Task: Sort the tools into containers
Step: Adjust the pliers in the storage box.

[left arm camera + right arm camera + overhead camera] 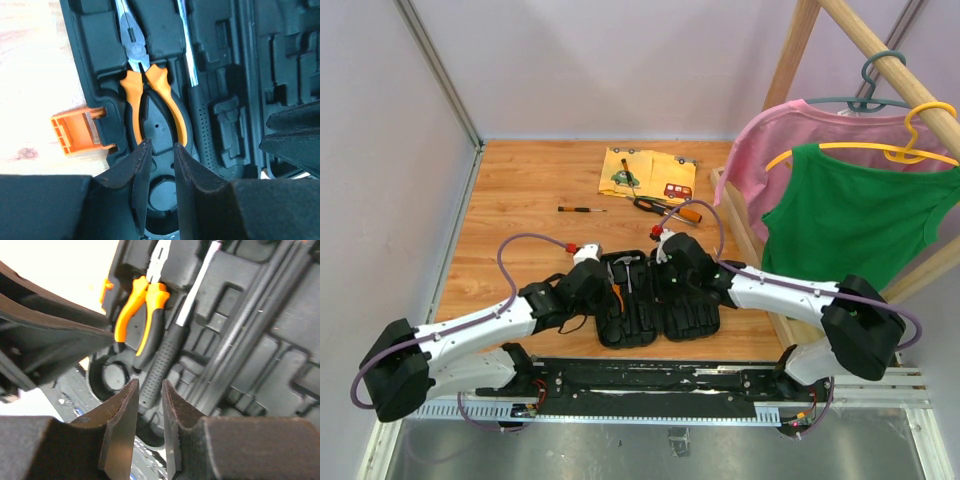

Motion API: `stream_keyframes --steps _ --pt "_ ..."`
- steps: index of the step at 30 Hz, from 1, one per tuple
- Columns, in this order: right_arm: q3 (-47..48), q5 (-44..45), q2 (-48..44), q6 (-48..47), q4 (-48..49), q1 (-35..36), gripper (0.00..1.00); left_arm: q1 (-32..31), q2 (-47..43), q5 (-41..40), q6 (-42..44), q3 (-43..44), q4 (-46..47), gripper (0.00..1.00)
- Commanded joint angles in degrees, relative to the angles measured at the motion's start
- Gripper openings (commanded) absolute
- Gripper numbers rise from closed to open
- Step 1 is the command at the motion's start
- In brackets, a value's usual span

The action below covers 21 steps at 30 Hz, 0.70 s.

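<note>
Wooden bench point(520, 180) carries the open case point(640, 328). Pliers point(150, 100) lie just ahead of our left end effector point(161, 145), the hammer point(165, 360) ahead of our right end effector point(149, 382). Both are narrowly parted and empty. Crowded together, we risk a collision.

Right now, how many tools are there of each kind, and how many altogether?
Pliers: 1, in the tool case
Hammer: 1, in the tool case
Screwdrivers: 3 (thin dark screwdriver on the table, screwdriver on the yellow cloth, orange-handled screwdriver beside the cloth)
Scissors: 1, beside the cloth
Total: 6 tools
</note>
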Motion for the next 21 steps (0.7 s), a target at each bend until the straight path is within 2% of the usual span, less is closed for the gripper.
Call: stream_keyframes --steps 1,13,21 --pt "0.8 -3.9 3.0 6.2 7.7 1.3 0.25 -3.4 3.0 -6.3 -3.2 1.6 -0.2 0.28" --pt "3.5 -7.7 11.3 9.7 13.1 1.5 0.21 -4.5 5.3 -9.9 -4.0 2.0 -1.9 0.25" --pt "4.4 -7.9 14.0 9.9 12.5 1.6 0.20 -4.6 7.4 -10.2 -4.0 2.1 -1.7 0.24"
